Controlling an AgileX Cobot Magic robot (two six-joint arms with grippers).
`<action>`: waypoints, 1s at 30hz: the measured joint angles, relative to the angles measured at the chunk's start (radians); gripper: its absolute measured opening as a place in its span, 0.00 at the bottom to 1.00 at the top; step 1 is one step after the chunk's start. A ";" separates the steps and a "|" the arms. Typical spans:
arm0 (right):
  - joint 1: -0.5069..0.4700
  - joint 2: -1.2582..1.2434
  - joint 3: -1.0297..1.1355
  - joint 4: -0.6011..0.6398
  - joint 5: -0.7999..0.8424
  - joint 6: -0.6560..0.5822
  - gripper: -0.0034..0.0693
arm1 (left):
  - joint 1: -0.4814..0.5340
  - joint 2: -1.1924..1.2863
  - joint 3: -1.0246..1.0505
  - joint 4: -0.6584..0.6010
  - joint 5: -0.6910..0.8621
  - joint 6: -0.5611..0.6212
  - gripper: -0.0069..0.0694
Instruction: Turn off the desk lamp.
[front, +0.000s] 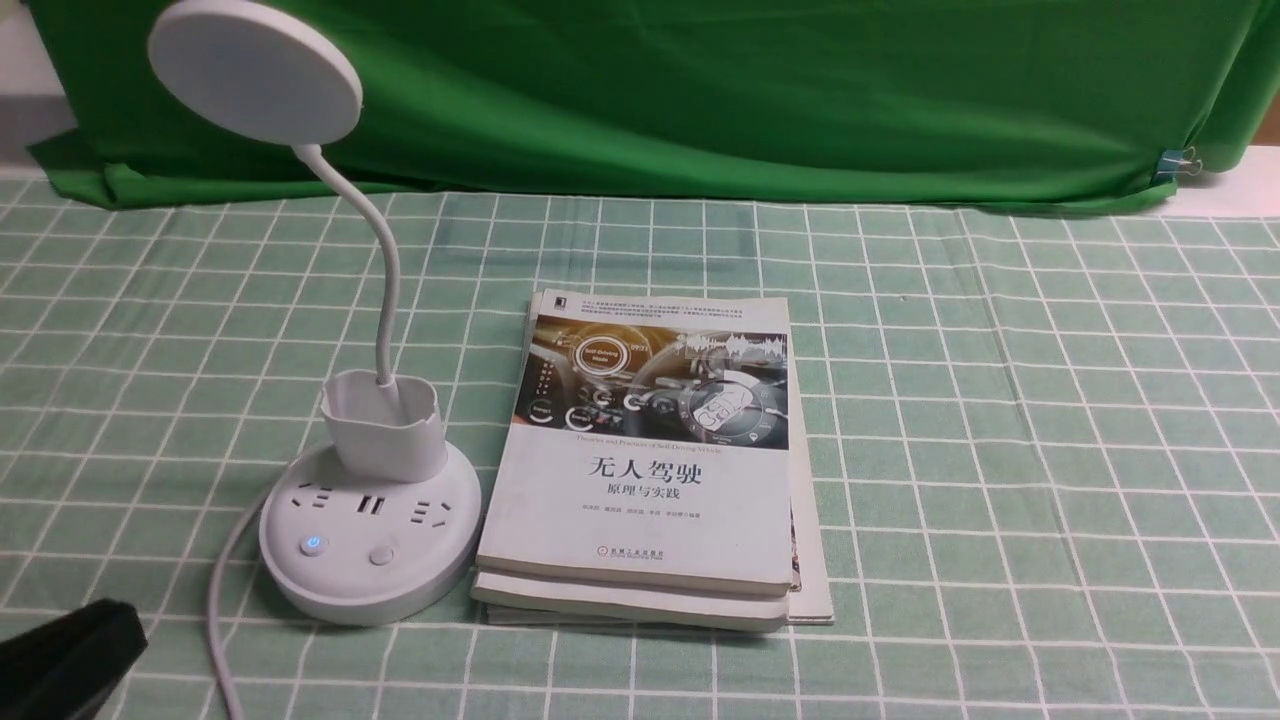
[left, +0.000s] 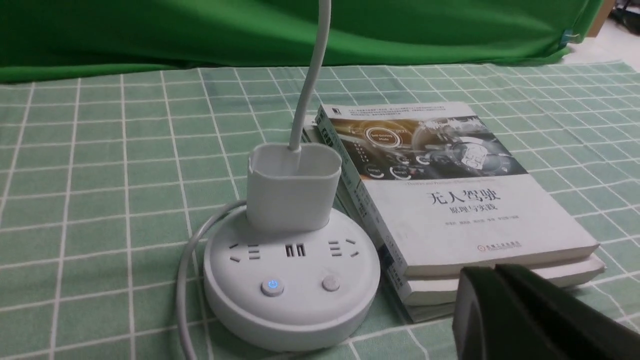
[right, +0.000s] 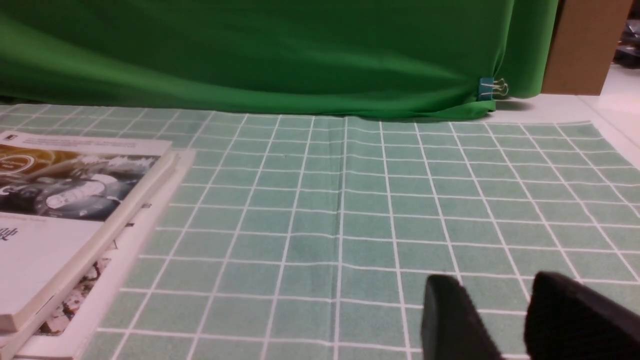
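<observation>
Left wrist view showed the left gripper (left: 492, 272) with its two dark fingers brought together, and no object was seen held between them. In the front view, its dark tip was near the table edge closest to the robot, at about eight o'clock from the round base (front: 370, 590) of the desk lamp (front: 386, 290), and it was apart from this base. On the base, one button (front: 314, 545) at eight o'clock was glowing with a blue power mark, and a plain button (front: 382, 555) was at six o'clock. The cup holder (front: 390, 440) stood upright at the twelve o'clock side, and from it the thin neck rose to the flat disc head (front: 255, 75), between eleven and twelve o'clock. A pale cable (front: 218, 600) went around the base and ran toward seven o'clock. The books (front: 640, 520) lay stacked just beside the base, at three o'clock, on the green checked cloth (front: 1000, 450). Farther, the green curtain (front: 700, 100) hung behind, with a binder clip (front: 1172, 163) at two o'clock from the books. The right gripper (right: 495, 290), seen in its wrist view, had its fingers parted, with nothing between them.
</observation>
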 joint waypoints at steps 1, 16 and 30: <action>0.000 0.000 0.000 0.000 0.000 0.000 0.38 | 0.000 -0.004 0.001 0.000 0.005 0.000 0.09; 0.000 0.000 0.000 0.000 0.000 0.000 0.38 | 0.011 -0.014 0.016 0.041 0.027 -0.001 0.09; 0.000 0.000 0.000 0.000 0.000 0.000 0.38 | 0.304 -0.134 0.249 -0.029 -0.105 0.023 0.09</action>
